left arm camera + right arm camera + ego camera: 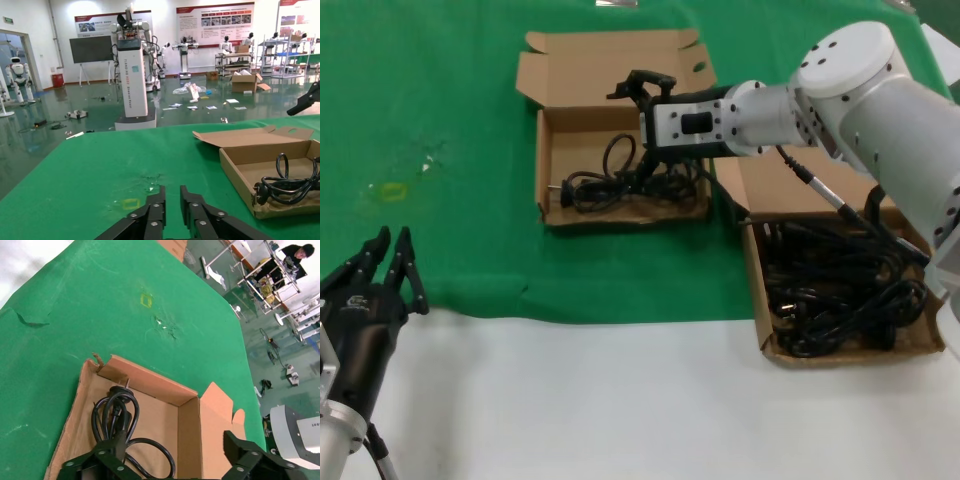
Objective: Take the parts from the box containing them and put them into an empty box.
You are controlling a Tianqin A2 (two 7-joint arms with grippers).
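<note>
At the near left corner of your tabletop, the left gripper (392,262) sits parked, its jaws almost together. Farther in, your right gripper (642,130) hovers over the left box (548,150), jaws spread wide, holding nothing; a few power cords (620,185) lie beneath it. Only the head view shows the right box (760,310) heaped with cords by the right edge. The left wrist view reveals the hall beyond the green cloth (90,170): a robot pedestal (132,75), wall posters, shelving.
</note>
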